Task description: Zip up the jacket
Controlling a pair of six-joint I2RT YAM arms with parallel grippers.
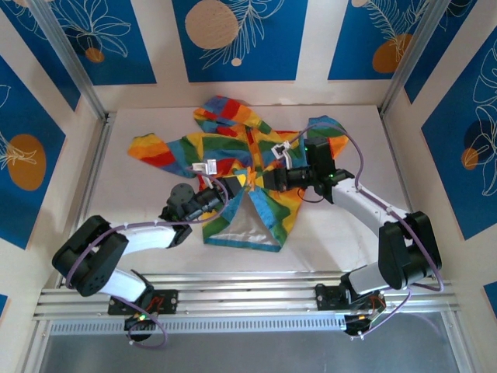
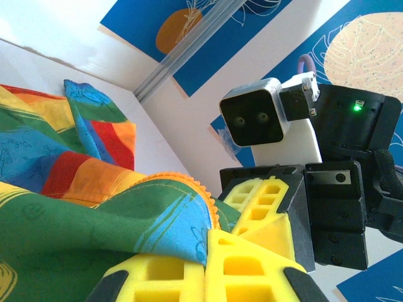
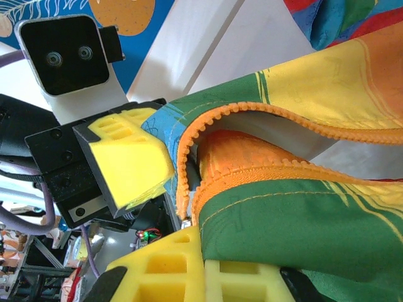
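Note:
The rainbow-striped jacket [image 1: 268, 206] lies spread on the white table [image 1: 349, 233], front open, with pale lining [image 1: 241, 225] showing at the hem. My left gripper [image 1: 237, 185] and right gripper [image 1: 270, 179] meet nose to nose at the front opening. In the left wrist view, the left gripper [image 2: 208, 242] is shut on a green and blue fabric edge with the orange zipper [image 2: 189, 179]. In the right wrist view, the right gripper [image 3: 203, 251] is shut on the green edge, orange zipper teeth [image 3: 283, 116] curving above. The two zipper sides are apart.
An aluminium rail [image 1: 248, 299] runs along the near table edge by the arm bases. Cream walls with blue panels [image 1: 237, 39] close in the table at the back and both sides. A purple cable [image 1: 365, 183] loops along the right arm.

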